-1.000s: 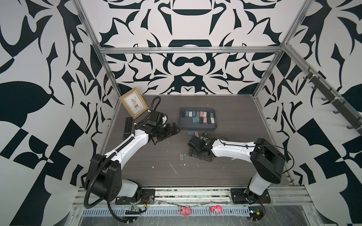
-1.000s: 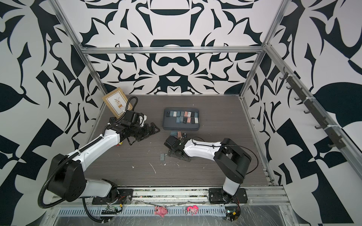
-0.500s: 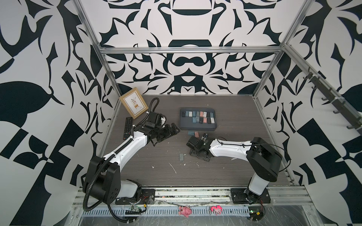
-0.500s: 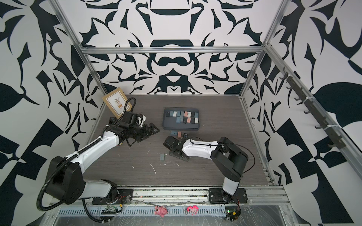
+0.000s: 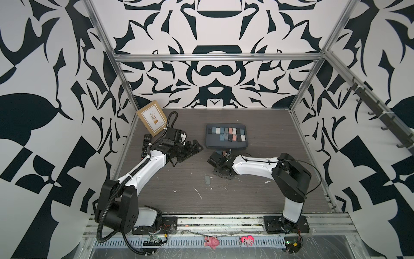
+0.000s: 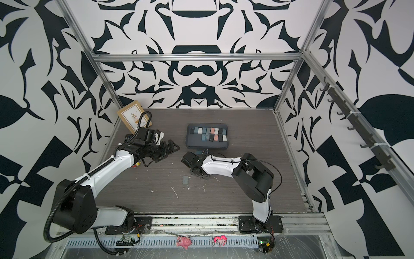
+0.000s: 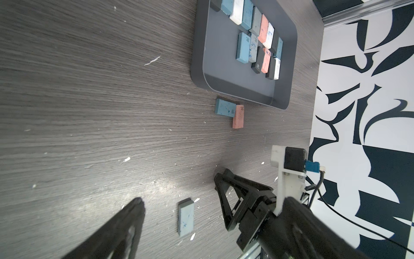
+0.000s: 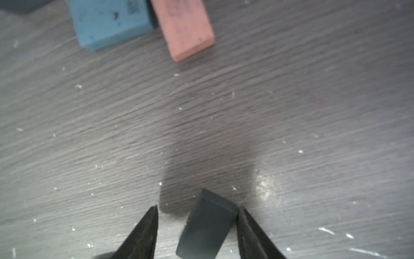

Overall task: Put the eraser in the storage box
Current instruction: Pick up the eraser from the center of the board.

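Note:
A dark eraser [image 8: 208, 224] lies on the table between the fingers of my right gripper [image 8: 197, 210]. One finger touches its side and a gap shows at the other, so the jaws stand open around it. In both top views that gripper [image 5: 220, 173] [image 6: 198, 175] points down at the table and hides this eraser. The storage box [image 5: 225, 146] [image 6: 207, 146] [image 7: 197, 56], a dark grey tray, sits just behind it with several erasers inside. My left gripper [image 5: 190, 152] [image 7: 214, 200] hovers wide open and empty to the left.
A blue eraser [image 8: 109, 22] [image 7: 224, 107] and a pink eraser [image 8: 186, 29] [image 7: 238, 116] lie touching in front of the box. A grey-blue eraser [image 5: 208, 180] [image 7: 186, 218] lies nearer the front. A picture frame [image 5: 152, 117] and a remote [image 5: 146, 145] are at the back left.
My right gripper has shifted slightly to the left, low over the table, and its arm has followed. The left arm has barely moved.

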`<state>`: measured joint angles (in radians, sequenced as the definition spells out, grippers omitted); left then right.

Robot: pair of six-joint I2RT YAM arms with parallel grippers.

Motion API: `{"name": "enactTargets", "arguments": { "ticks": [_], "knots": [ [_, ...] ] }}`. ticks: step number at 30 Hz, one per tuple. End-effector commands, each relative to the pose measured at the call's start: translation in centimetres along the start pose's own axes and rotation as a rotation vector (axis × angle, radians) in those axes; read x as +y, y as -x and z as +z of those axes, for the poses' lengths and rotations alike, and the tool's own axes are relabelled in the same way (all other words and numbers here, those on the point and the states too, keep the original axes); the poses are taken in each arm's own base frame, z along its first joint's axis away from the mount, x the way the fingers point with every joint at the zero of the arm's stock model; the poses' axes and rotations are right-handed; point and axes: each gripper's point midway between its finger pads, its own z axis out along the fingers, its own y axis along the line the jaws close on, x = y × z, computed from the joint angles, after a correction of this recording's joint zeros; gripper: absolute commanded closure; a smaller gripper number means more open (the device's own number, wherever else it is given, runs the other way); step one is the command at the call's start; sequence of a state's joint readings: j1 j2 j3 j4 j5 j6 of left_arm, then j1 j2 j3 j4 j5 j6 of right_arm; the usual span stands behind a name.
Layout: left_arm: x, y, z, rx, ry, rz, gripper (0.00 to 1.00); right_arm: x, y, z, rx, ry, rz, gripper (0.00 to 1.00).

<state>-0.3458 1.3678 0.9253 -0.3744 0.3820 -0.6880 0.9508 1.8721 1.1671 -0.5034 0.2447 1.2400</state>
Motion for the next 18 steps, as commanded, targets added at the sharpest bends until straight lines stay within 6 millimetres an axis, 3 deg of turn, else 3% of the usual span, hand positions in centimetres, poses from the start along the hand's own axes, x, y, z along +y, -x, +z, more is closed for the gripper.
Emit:
{"name": "enactTargets", "arguments": {
  "ticks": [1, 11, 18],
  "knots": [
    [0.2, -0.5, -0.3, 0.009, -0.017, -0.006, 0.01, -0.3, -0.5, 0.8, 0.022, -0.037, -0.027, 0.51],
    [0.3, -0.2, -0.6, 0.009, -0.050, -0.036, 0.01, 0.7, 1.0, -0.2, -0.027, -0.050, -0.156, 0.83],
    [0.0, 0.6, -1.1, 0.004, -0.070, -0.054, 0.01, 3.4, 4.0, -3.1, -0.081, -0.022, -0.261, 0.84]
  ]
}}
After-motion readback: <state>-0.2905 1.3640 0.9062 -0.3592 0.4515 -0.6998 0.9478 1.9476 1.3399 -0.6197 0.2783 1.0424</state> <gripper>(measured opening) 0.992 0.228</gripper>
